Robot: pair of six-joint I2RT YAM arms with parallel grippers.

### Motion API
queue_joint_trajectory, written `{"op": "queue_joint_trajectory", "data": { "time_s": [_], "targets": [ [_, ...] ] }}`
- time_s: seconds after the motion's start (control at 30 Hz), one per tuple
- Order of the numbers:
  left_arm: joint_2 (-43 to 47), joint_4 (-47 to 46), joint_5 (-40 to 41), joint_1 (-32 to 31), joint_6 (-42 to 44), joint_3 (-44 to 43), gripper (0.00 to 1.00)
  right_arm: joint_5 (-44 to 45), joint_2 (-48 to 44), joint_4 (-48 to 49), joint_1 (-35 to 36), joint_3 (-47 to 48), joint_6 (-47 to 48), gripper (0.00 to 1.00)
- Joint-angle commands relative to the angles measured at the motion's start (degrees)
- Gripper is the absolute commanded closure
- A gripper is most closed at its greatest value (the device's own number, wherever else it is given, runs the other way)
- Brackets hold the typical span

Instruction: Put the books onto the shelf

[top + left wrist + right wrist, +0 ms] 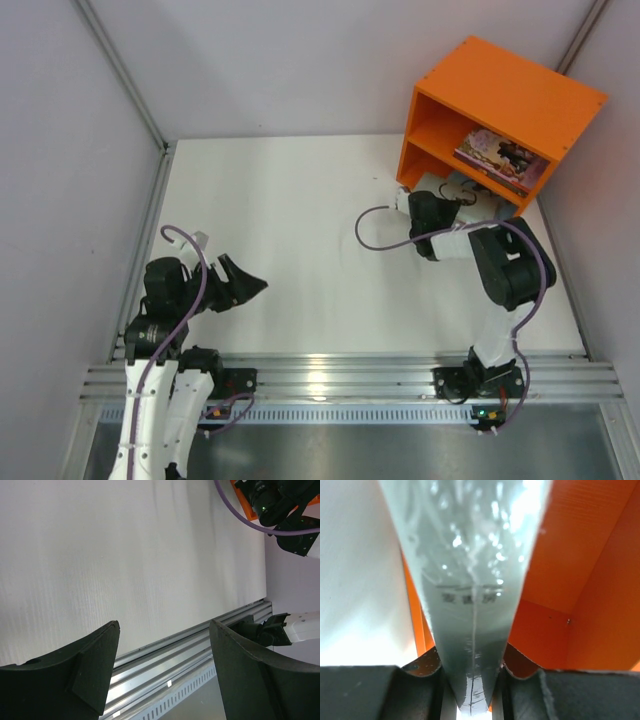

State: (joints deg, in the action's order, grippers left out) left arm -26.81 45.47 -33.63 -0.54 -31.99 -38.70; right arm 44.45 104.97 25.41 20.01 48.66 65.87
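Observation:
The orange shelf point(510, 95) stands at the far right of the table, its open front towards the arms. A pink illustrated book point(500, 157) lies flat on its divider, in the upper compartment. My right gripper point(452, 192) reaches into the mouth of the lower compartment. In the right wrist view it is shut point(472, 677) on a glossy pale green book point(470, 555) held edge-on, with the shelf's orange walls point(575, 570) to its right. My left gripper point(243, 284) hovers open and empty over the near left of the table point(165, 625).
The white tabletop point(290, 210) lies between grey side walls. An aluminium rail point(340, 375) runs along the near edge. A purple cable point(375, 235) loops off the right arm over the table.

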Motion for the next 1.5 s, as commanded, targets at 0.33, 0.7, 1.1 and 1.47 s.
{"op": "queue_joint_trajectory", "data": {
  "time_s": [0.33,0.7,1.1,1.47],
  "targets": [
    [0.2,-1.2,-1.6,-0.6,0.8,0.3,0.23,5.0,6.0,17.0,-4.0,5.5,8.7,1.0],
    [0.7,-1.8,-2.0,-0.7,-0.4,0.1,0.23,1.9,8.0,12.8,-7.8,6.7,3.0,0.69],
    [0.9,-3.7,-3.4,-0.7,-0.4,0.7,0.23,-3.8,-0.9,-1.6,-7.8,5.0,-3.4,0.48],
    [1.8,-3.6,-4.1,-0.9,-0.5,1.3,0.23,-3.7,-2.5,-3.3,-5.6,3.4,-3.3,0.88]
  ]
}}
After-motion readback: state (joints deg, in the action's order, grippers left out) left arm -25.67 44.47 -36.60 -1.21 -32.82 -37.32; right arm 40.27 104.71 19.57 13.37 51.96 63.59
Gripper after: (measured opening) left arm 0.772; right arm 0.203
